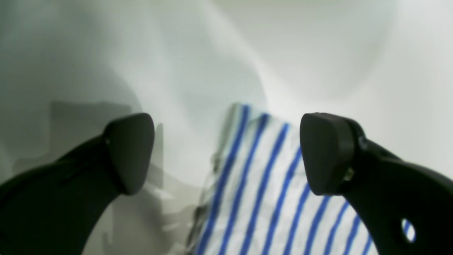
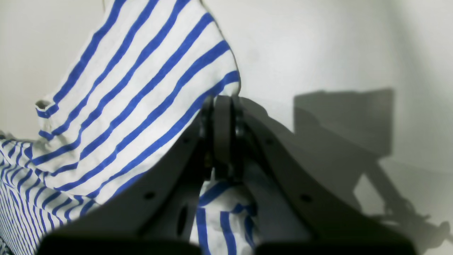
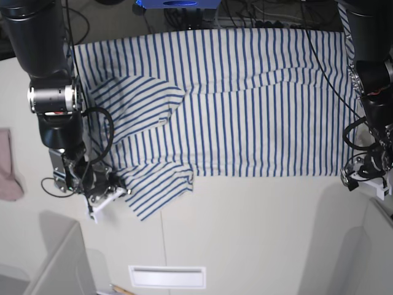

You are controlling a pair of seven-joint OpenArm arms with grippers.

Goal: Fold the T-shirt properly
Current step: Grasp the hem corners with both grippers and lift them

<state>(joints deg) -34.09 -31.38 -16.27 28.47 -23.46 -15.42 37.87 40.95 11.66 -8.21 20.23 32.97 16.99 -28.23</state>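
T-shirt (image 3: 258, 98): soft woven cloth, matt, showing fine creases near the tabletop's (image 3: 258, 233) far edge. Tabletop: smooth, pale, looking faintly satin. Left gripper (image 1: 226, 156): matt black plastic pads, smooth. Pink cloth (image 3: 8, 166): soft, matt, lying at the side edge.

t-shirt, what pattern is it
White with thin blue stripes all over the T-shirt; the base view shows it best.

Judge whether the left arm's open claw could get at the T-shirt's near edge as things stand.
Probably yes: the left claw is open, empty, with the T-shirt edge right below between its fingers; nothing blocks it.
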